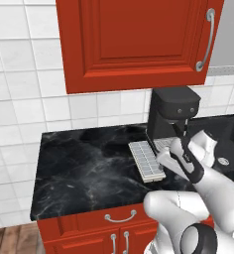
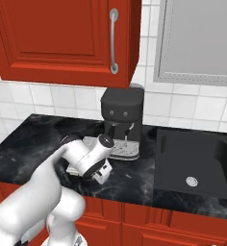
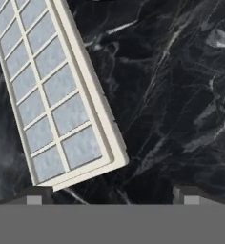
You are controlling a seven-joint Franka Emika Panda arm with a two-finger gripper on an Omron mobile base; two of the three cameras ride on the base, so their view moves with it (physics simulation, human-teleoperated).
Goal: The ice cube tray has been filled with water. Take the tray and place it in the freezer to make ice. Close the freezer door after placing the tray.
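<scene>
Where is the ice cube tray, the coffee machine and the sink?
ice cube tray point(image 1: 146, 160): left base view, middle of its grid of cells.
coffee machine point(image 2: 122, 106): right base view, its black upper body.
sink point(image 2: 185, 153): right base view, its dark basin floor.

The arm point(image 1: 208, 183) has smooth, rounded white shells with glossy black rings at its joints. A black band runs around the wrist. The fingers point(image 3: 34, 194) are small, dark and square-tipped.

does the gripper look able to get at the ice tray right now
Probably yes: the gripper is open just above the counter, the tray lies bare ahead, nothing between. It's off-centre, so the hand needs a shift.
</scene>
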